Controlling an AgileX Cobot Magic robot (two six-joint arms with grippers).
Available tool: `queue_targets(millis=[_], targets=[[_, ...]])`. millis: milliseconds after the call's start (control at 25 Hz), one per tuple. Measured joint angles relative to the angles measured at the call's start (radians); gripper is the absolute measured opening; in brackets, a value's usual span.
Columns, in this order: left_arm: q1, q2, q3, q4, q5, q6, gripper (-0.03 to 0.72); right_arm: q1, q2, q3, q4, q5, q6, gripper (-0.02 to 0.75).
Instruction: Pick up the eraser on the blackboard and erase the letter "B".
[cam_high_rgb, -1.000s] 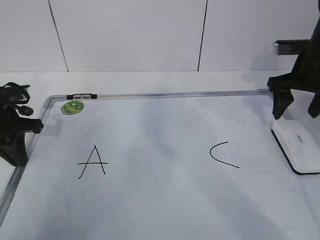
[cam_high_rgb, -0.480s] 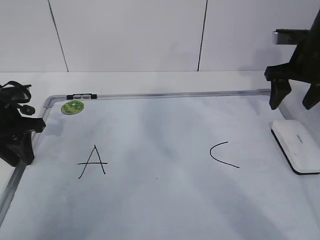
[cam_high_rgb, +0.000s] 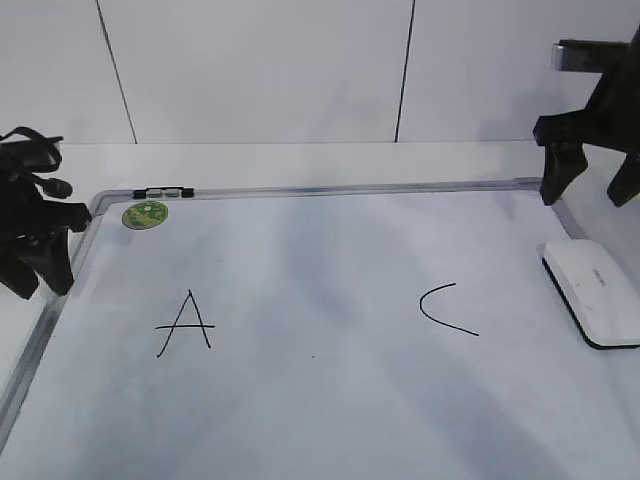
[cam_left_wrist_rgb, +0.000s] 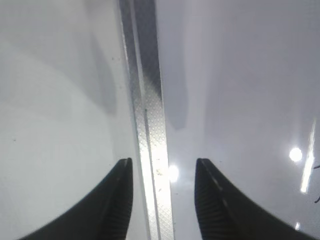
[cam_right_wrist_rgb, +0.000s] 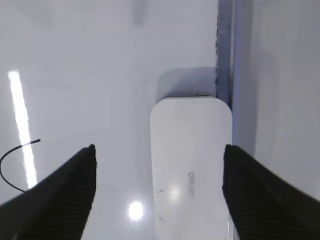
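The white eraser (cam_high_rgb: 594, 292) lies flat on the blackboard (cam_high_rgb: 320, 270) by its right frame; in the right wrist view it (cam_right_wrist_rgb: 192, 170) shows grey lettering. My right gripper (cam_high_rgb: 585, 198) is open and empty, raised above the eraser's far end; its jaws (cam_right_wrist_rgb: 159, 148) stand wide on either side of the eraser without touching it. My left gripper (cam_high_rgb: 40, 284) is open and empty over the board's left frame (cam_left_wrist_rgb: 150, 125), with its jaws (cam_left_wrist_rgb: 162, 165) on either side of the frame. No letter "B" shows. Between the black "A" (cam_high_rgb: 185, 323) and "C" (cam_high_rgb: 447, 309) the board is bare but for a tiny speck.
A round green sticker (cam_high_rgb: 146, 213) sits at the board's far left corner, near a black clip (cam_high_rgb: 163, 191) on the top frame. The board lies on a white table (cam_high_rgb: 300, 160) with a white wall behind.
My right gripper has risen and drawn back from the eraser, which stays in place. My left gripper has lifted and moved farther back along the left frame.
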Motion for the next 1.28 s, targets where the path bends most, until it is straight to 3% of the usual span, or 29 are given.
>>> queue_targets(millis=[360, 840, 1280], targets=[[0.0, 0.0, -0.126, 0.068, 0.132, -0.005, 0.309, 0.0, -0.115, 0.0, 0.002, 0.004, 0.0, 0.582], [0.0, -0.117, -0.141, 0.084, 0.148, -0.006, 0.273, 0.0, -0.341, 0.007, 0.046, 0.016, 0.0, 0.536], [0.0, -0.424, -0.141, 0.089, 0.163, -0.006, 0.258, 0.0, -0.634, 0.312, 0.036, 0.028, -0.002, 0.535]])
